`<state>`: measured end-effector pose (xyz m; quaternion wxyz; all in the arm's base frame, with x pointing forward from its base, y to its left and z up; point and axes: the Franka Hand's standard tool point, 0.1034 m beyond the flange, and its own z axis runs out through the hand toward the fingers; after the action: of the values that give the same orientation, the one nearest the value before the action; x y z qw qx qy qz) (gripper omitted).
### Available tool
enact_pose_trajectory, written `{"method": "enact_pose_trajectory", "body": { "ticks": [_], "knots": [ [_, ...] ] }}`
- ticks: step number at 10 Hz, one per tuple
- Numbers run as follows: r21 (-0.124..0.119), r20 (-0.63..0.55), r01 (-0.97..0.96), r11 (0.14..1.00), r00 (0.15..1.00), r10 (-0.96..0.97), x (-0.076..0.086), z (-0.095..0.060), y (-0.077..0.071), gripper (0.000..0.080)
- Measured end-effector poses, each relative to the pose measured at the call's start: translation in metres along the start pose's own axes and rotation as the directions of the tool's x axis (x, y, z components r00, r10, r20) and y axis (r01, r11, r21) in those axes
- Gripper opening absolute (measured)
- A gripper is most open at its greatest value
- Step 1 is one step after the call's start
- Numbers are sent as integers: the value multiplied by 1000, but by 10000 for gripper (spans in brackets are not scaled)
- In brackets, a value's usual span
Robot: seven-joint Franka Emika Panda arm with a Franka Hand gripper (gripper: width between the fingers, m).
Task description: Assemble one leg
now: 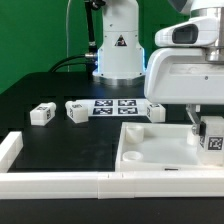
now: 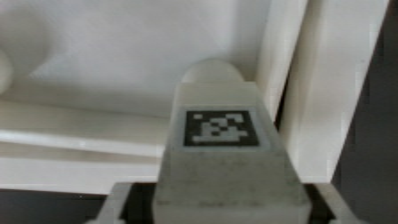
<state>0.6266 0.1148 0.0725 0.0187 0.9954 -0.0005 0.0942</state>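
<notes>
- Plastic, white and smooth, is making up the leg (image 2: 221,140): a stubby block tapering to a rounded tip, wearing a black-and-white square tag on its face.
- The gripper (image 1: 207,133) is clamping this leg between its fingers, at about 3 o'clock in the exterior view, standing in the tray's corner.
- The tray's raised rim and rounded inner corner are filling the wrist view behind the leg.
- Two more legs (image 1: 42,114) (image 1: 77,110) are lying at 9 o'clock, beside the marker board (image 1: 115,106) on the black table (image 1: 60,140).
- The held leg and gripper finger are blocking the tray's far right corner.
</notes>
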Motion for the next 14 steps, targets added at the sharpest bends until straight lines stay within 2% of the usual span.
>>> {"method": "enact_pose_trajectory", "body": {
  "ticks": [3,5,8,9,10,11,12,13,14],
  "knots": [
    [8,-12,-358,934,933,359,0,1,4,292],
    [-8,-23,-521,853,853,521,-2,2,18,295],
    [-37,-48,-741,670,671,740,-8,2,39,301],
    [-43,-52,-739,672,673,738,-8,2,41,311],
    [-42,-52,-739,673,674,737,-8,2,40,397],
    [-42,-52,-739,673,674,737,-8,2,40,533],
    [-42,-52,-739,673,674,737,-8,2,40,533],
    [-42,-52,-739,673,674,737,-9,2,40,629],
    [-42,-52,-739,673,674,737,-9,2,40,643]
  ]
}}
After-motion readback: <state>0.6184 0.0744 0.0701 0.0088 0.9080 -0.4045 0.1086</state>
